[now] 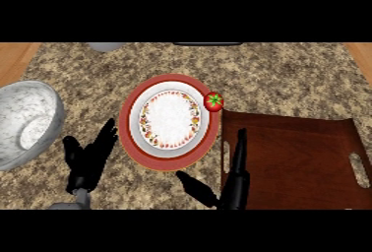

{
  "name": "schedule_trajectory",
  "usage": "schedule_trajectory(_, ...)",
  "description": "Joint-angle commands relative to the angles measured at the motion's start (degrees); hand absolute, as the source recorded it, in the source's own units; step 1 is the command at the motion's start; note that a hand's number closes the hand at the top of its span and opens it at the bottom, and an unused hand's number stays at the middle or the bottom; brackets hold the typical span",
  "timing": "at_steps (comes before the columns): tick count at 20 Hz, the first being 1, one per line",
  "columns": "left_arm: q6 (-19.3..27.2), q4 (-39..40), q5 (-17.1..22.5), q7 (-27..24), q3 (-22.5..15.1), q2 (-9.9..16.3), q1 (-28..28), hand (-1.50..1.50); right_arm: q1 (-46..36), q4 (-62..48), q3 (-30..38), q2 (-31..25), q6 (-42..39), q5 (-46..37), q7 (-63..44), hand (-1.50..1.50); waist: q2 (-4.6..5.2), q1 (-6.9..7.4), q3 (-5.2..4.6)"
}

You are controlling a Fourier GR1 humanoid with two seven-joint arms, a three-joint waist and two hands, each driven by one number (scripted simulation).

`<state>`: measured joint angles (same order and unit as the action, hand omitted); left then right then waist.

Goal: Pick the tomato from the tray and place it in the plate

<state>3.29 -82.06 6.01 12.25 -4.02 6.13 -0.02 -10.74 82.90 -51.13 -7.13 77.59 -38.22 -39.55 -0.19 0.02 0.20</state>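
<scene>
Although the task names the tray as the starting place, the tomato point(213, 102) is seen resting at the right rim of the plate point(134, 129), on its red outer border, just beyond the far left corner of the tray point(305, 152). It is small, round and red, with a green star-shaped stem turned upward. Nothing is gripping it.

The plate is set near the middle of a speckled stone counter point(291, 78). It has a white centre ringed with a red and yellow pattern. The tray, dark brown with a slot handle on its right side, is laid to the right of the plate, and nothing is seen on it. A grey bowl point(25, 123) is placed at the far left.

The right hand point(236, 170) is shown over the left edge of the tray, its fingers held straight and pressed together, pointing away from the robot, with the thumb spread toward the plate. It is well short of the tomato. The left hand point(91, 157) is held open at the lower left beside the plate, fingers up, at rest.

The tomato is judged to be light, smooth-skinned and somewhat soft, so it may be bruised if squeezed hard. Being round, it is likely to roll when nudged, and its perch on the rim looks unsteady. It would best be taken around its widest part, thumb against fingers on opposite sides, from above.
</scene>
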Motion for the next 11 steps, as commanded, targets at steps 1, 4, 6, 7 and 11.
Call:
schedule_trajectory(1, 1.37, -0.41, -1.0, 0.79, -1.17, -2.16, 1.41, 0.0, 4.72, -0.92, -0.53, 4.2, -2.67, -3.08, 2.65, -1.5, 0.14, -0.03, -0.21)
schedule_trajectory(4, -0.5, -3.87, -0.27, 1.29, -0.83, -0.47, 4.27, 0.0, 11.76, 5.19, -1.95, -1.41, -3.0, -4.98, 3.3, -1.5, 0.09, 0.01, -0.2)
schedule_trajectory(6, -0.47, 1.12, -0.89, -1.68, 0.32, -0.55, 1.95, 0.0, 18.52, 4.52, -3.09, 6.63, -5.65, -14.79, 3.04, -1.5, 0.06, -0.54, -0.26)
schedule_trajectory(7, -0.82, 0.54, -1.45, -1.37, -0.79, -1.06, 3.01, 0.0, 17.66, 8.03, -2.26, 1.74, -6.13, -10.98, 3.33, -1.5, 0.12, -0.22, -0.22)
schedule_trajectory(11, -4.07, 0.57, 2.15, 0.68, 3.83, 2.54, 1.19, 0.0, 18.74, 2.06, -4.8, 6.93, -2.84, -14.88, 3.23, -1.5, 0.17, -0.13, -0.23)
